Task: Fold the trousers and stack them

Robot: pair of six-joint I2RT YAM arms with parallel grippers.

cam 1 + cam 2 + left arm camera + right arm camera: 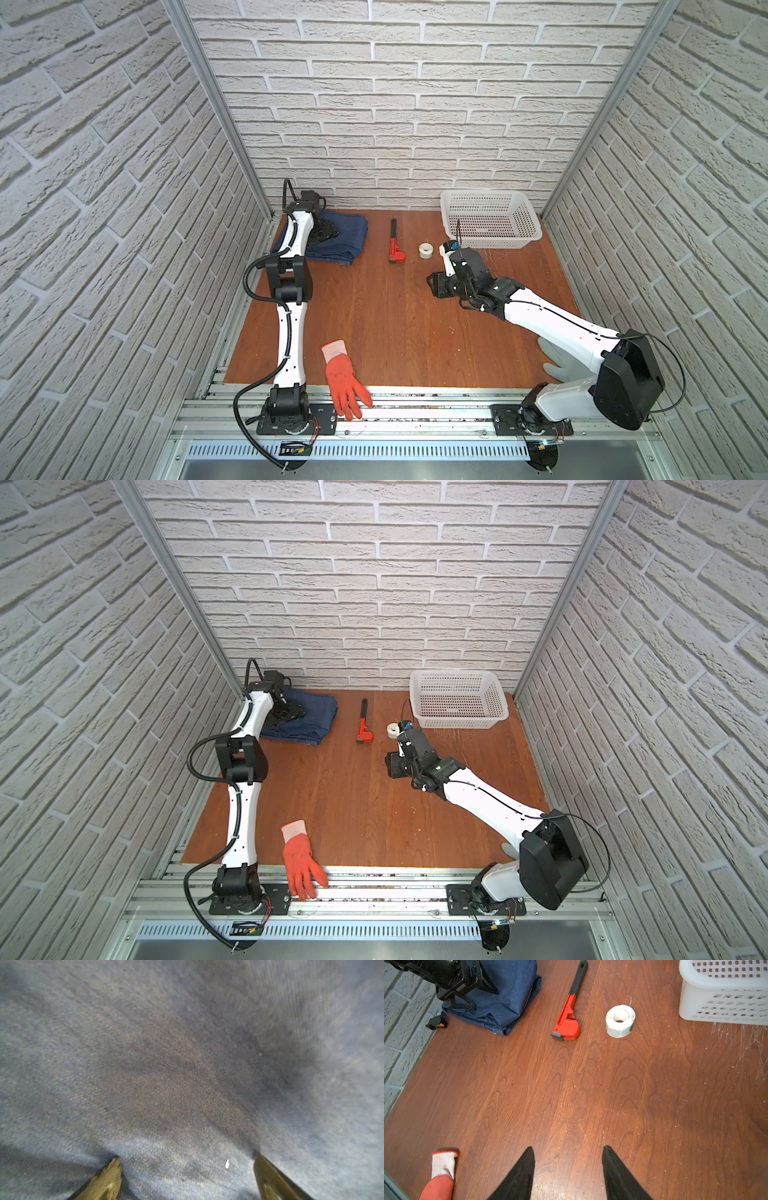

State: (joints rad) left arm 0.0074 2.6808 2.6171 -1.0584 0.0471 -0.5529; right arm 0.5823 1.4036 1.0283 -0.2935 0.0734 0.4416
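Counting what lies on the worktop point(395, 328), we find one pair of trousers point(347, 239), one red pipe wrench point(394, 245), one white roll of tape point(425, 250), one white basket point(490, 240) and two gloves. One is an orange-red glove point(343, 380) whose fingers reach past the worktop's near edge. The other is a grey glove point(555, 361), partly hidden under the right arm point(552, 320). We count two arms, each with one gripper

The trousers sit in the far left corner, folded into a compact, layered bundle that lies flat. The left arm point(291, 332) covers part of it, so we cannot name its long axis with confidence. In the right wrist view the stacked hems with pale stitching face the near side, and a rounded fold faces the wrench, which lies well apart from the bundle

The left gripper point(326, 232) rests on top of the bundle with its jaws spread wide. In the left wrist view both fingertips point(112, 1174) touch the denim and nothing is pinched between them. The right gripper point(568, 1148) hovers over bare wood near the tape, jaws parted and empty
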